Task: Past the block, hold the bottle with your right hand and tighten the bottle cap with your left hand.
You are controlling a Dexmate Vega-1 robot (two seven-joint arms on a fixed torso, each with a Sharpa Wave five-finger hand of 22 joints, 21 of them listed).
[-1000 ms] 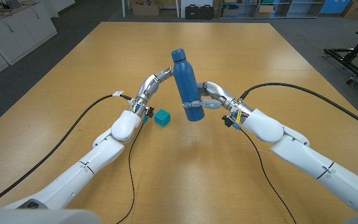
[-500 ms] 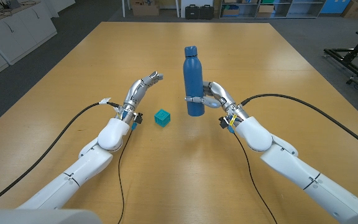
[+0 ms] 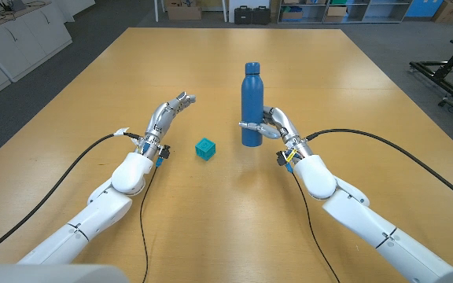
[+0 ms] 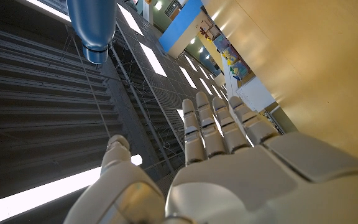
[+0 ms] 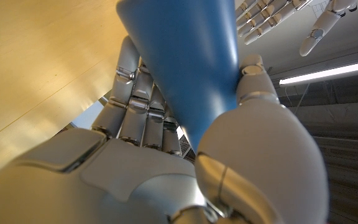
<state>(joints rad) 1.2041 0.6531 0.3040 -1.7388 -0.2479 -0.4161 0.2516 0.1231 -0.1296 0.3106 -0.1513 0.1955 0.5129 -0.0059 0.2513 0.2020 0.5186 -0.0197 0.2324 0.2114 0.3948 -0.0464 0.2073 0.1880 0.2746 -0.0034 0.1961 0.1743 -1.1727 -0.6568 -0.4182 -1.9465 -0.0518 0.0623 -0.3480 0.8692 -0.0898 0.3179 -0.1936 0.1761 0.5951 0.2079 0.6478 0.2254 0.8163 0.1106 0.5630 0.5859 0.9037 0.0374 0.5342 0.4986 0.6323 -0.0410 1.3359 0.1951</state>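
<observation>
Blue bottle point(image 3: 251, 106) stands upright on the wooden table point(image 3: 305, 71), cap point(image 3: 251, 68) on top, roughly 1 o'clock from table centre in the head view. Right hand point(image 3: 272, 126) grips it low on the body: fingers wrap the far side, thumb on the near side, clamped on the bottle. The right wrist view confirms this, with the bottle point(image 5: 185, 62) wedged between the fingers point(image 5: 129, 93) and the thumb, palm against it.

Left hand point(image 3: 168, 114) is at about 9 o'clock from the bottle, well apart from it and touching nothing. Fingers are extended and lie close side by side, pointing toward 1 o'clock, thumb held off to the side; it holds nothing. The left wrist view shows the same: straight fingers point(image 4: 219, 127) together, thumb separate, with the bottle point(image 4: 92, 28) ahead and clear of the fingertips. Can't tell whether this hand touches the table or sits just above it.

Small teal block point(image 3: 204, 148) sits on the table between the two hands, at about 8 o'clock from the bottle base and near it, but not touching the bottle or either hand. It lies at 4 o'clock from the left hand.

Black cables run back along both forearms toward the near table edge. Cap not touched by the left hand.
</observation>
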